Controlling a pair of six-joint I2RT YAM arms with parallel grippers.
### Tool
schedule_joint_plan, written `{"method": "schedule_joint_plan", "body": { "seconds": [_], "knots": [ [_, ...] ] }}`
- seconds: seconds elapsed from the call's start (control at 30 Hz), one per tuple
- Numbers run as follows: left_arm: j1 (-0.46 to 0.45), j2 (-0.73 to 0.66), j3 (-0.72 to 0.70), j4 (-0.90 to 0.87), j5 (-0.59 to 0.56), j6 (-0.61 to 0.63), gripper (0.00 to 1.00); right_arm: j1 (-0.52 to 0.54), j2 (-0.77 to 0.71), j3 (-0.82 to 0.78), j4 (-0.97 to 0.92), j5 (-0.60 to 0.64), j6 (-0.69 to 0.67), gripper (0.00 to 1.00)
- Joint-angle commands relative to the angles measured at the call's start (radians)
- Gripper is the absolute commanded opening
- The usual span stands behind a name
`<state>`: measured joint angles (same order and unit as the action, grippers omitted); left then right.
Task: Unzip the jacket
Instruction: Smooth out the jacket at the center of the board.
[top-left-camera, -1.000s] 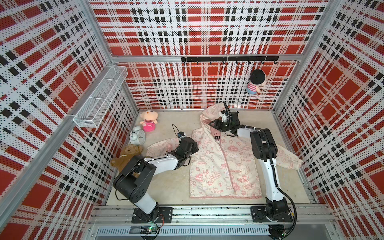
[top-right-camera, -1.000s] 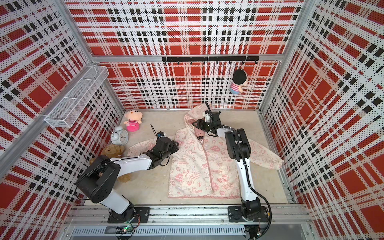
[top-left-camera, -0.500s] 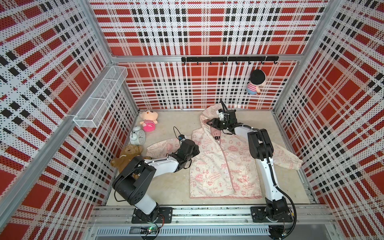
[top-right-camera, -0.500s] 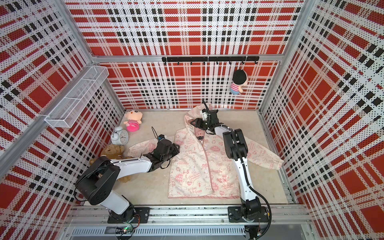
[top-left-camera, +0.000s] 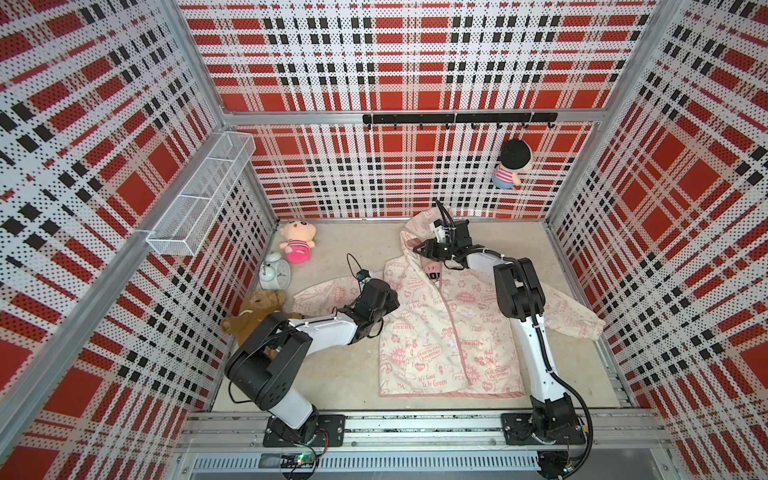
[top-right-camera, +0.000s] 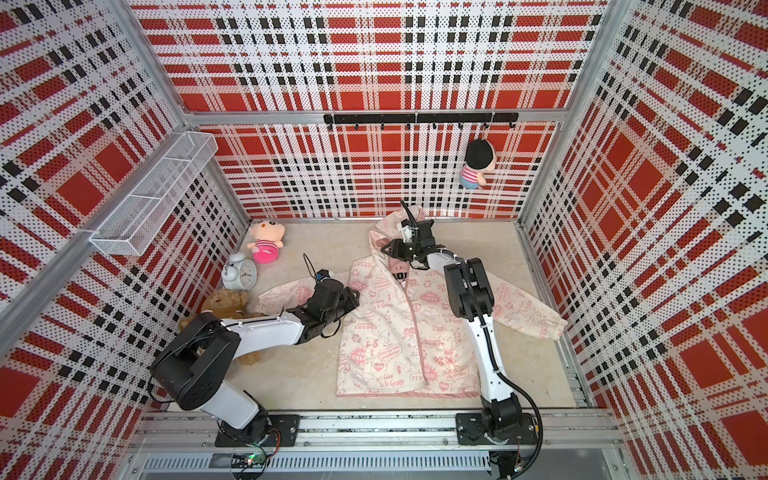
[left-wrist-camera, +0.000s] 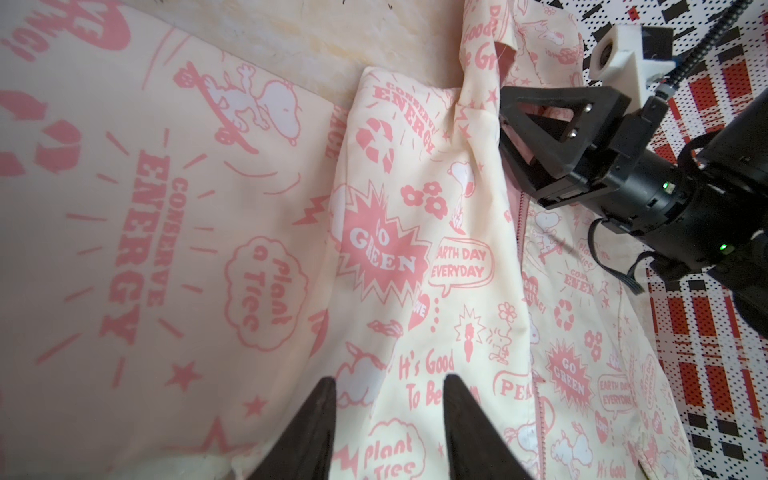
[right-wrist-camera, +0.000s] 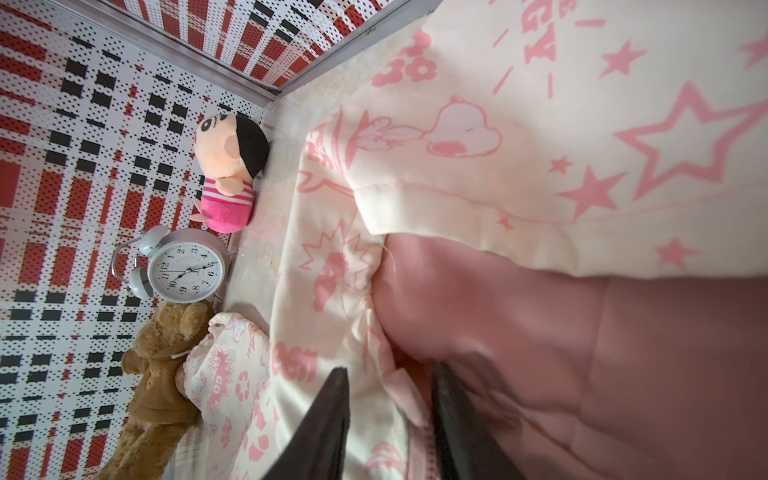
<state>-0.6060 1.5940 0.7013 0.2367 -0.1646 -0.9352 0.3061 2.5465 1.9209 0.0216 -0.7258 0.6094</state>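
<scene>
Cream jacket (top-left-camera: 440, 332) lying spread, front up, on the surface (top-left-camera: 332, 374). Left gripper (left-wrist-camera: 390, 378) by one shoulder, right gripper (right-wrist-camera: 390, 368) at the collar. Both pairs of jaws stand apart astride fabric; whether they pinch it cannot be told.

Bright, even, diffuse light in both top views, only faint soft shadows, plaid walls (top-left-camera: 104, 145) bowed by wide-angle distortion at the edges, wrist views softer, jacket (right-wrist-camera: 623, 353) lining blurred close to the right wrist lens

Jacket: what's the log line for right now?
cream hooded fabric jacket: flat, zipped | right gripper: astride pink-lined collar | left gripper: astride fabric by sleeve
</scene>
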Motion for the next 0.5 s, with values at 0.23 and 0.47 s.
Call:
{"method": "schedule_joint_plan", "body": {
  "seconds": [0.23,0.47],
  "knots": [
    [0.01,-0.015,-0.01,-0.028,-0.009,0.018,0.45,0.025,-0.114,0.01,-0.259,0.242,-0.217,0.07],
    [0.009,-0.009,-0.01,-0.029,-0.012,0.018,0.44,0.051,-0.2,0.007,-0.399,0.517,-0.339,0.0]
  ]
}}
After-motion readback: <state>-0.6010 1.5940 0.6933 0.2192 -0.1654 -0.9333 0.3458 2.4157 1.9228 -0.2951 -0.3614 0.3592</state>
